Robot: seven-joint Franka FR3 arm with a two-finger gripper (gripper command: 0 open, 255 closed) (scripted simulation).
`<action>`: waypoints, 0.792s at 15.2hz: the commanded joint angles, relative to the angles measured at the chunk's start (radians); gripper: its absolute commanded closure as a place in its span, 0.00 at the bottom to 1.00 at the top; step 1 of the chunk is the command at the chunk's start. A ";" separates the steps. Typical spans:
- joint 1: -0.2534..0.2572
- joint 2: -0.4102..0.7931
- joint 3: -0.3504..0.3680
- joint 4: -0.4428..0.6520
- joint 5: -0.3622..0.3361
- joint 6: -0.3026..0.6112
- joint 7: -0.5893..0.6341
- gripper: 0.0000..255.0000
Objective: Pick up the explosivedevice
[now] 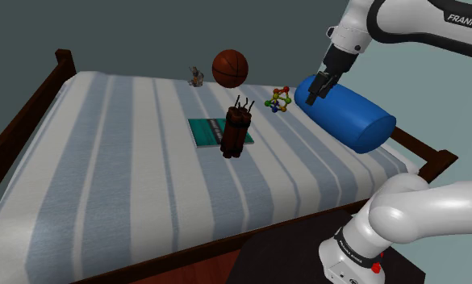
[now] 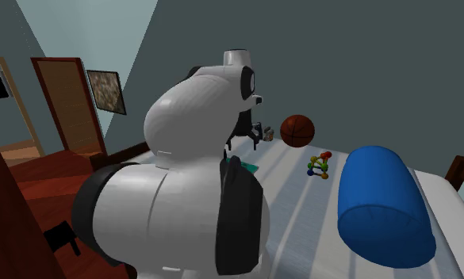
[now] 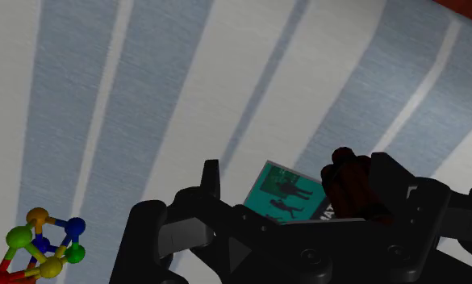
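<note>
A: Where's the dark red stick bundle with black wires (image 1: 236, 131)?
B: Upright on the bed, just in front of the teal book (image 1: 203, 131). My black gripper (image 1: 315, 95) hangs well off that book, spread, holding nothing. I judge the bundle stiff and light; I'd clasp mid-body.

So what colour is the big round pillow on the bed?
Bright blue. The cylindrical bolster pillow shows best in the shoulder view.
</note>
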 commanded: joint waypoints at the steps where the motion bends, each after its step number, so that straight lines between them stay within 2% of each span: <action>1: 0.000 0.000 0.000 0.000 0.000 0.000 0.000 0.00; 12: 0.064 0.369 0.121 0.222 0.044 0.099 0.070 0.00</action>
